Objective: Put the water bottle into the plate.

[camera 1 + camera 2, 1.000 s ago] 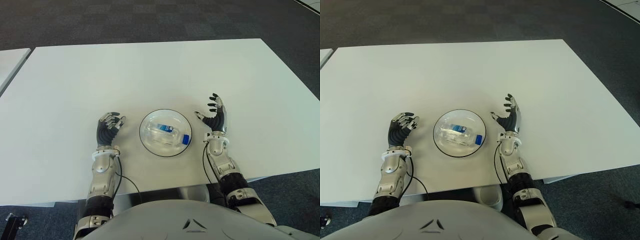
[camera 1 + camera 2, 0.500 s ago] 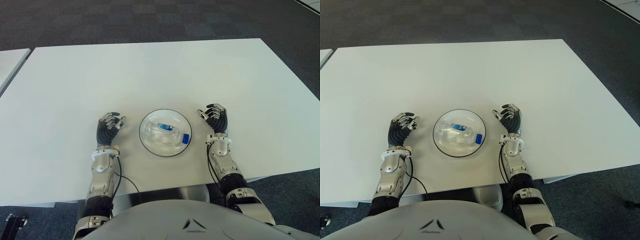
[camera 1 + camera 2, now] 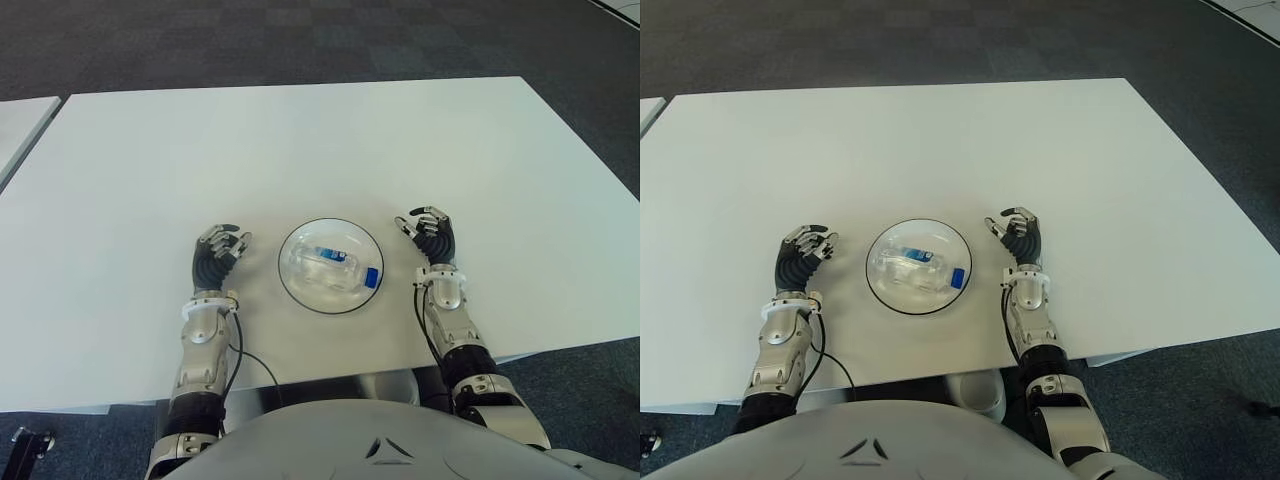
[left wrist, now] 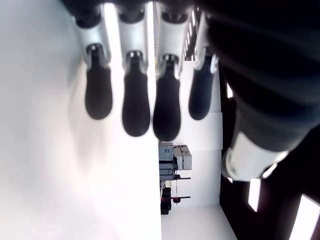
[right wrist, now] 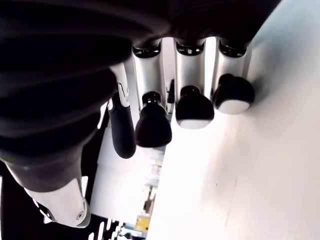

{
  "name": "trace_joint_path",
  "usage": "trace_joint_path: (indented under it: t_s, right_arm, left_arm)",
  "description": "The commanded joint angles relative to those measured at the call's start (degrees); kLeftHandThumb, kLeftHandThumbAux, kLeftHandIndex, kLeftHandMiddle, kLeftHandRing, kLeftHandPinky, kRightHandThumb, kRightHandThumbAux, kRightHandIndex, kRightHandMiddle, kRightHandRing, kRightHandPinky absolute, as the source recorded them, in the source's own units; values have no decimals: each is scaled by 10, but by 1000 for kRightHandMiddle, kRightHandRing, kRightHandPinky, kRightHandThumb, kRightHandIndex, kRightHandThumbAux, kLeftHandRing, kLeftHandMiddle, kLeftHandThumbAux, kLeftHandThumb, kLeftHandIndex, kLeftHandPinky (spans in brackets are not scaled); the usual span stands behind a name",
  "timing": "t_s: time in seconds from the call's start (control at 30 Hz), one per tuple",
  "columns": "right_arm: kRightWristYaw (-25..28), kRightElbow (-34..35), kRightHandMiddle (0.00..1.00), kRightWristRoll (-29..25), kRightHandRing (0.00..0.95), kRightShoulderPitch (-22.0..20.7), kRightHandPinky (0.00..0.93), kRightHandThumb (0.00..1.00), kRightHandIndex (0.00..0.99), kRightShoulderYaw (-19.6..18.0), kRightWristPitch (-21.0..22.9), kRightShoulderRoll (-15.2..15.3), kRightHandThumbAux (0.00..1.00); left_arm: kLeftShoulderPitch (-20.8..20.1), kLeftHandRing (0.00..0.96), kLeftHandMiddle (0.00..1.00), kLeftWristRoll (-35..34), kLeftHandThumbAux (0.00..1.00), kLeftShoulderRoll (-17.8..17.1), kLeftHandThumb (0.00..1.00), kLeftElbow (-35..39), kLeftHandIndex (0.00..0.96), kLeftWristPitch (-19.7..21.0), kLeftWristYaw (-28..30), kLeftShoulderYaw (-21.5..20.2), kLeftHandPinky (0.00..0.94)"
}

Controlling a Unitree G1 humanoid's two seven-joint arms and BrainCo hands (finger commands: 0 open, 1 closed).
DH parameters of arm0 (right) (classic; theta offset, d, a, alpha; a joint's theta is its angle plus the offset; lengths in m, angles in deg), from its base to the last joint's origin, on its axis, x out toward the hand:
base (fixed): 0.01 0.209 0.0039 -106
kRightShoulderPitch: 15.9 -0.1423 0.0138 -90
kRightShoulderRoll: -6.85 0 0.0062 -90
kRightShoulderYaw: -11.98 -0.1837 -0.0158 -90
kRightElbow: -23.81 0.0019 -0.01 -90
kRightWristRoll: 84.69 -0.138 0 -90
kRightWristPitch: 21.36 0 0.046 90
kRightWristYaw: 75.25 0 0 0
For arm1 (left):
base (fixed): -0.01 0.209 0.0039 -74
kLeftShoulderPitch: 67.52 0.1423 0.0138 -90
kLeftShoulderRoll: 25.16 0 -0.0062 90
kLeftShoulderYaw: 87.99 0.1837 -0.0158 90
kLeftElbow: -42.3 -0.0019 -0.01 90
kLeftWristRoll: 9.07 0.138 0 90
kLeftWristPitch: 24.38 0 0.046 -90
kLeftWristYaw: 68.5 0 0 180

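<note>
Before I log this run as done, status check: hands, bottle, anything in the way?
Left hand curled, empty, left of plate. Right hand curled, empty, right of it. Water bottle lying in plate. Nothing in the way.

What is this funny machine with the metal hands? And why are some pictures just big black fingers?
It is a robot shaped a bit like a person. Two pictures come from cameras in its head, looking down at a white table, the way your eyes look down at your desk. The grey hump at the bottom edge is its own body.

On the table is a round plate, and lying on its side in the plate is a small clear water bottle with a blue cap. That was its job: putting the bottle in the plate.

Its left hand shows left of the plate and its right hand shows right of it. Both have curled fingers and hold nothing.

The other two pictures come from little cameras on its wrists, so close that its fingers look enormous.
</note>
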Motion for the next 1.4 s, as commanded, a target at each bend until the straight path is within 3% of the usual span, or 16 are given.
trace_joint_path:
  t_s: [0.03,0.6,1.4]
  right_arm:
    - [16,-5,875,-17,882,3,888,703,438,-7,25,-9,729]
    - [27,-19,892,-15,886,2,878,702,437,-16,20,-12,730]
    - [48,5,902,-9,889,13,882,701,436,-12,50,-7,730]
  left_arm:
    - [10,623,640,-7,720,2,704,-9,434,21,5,1,596]
    - [24,621,638,14,720,3,707,20,434,20,-6,11,596]
    - [42,607,618,56,720,1,709,89,434,89,-25,28,586]
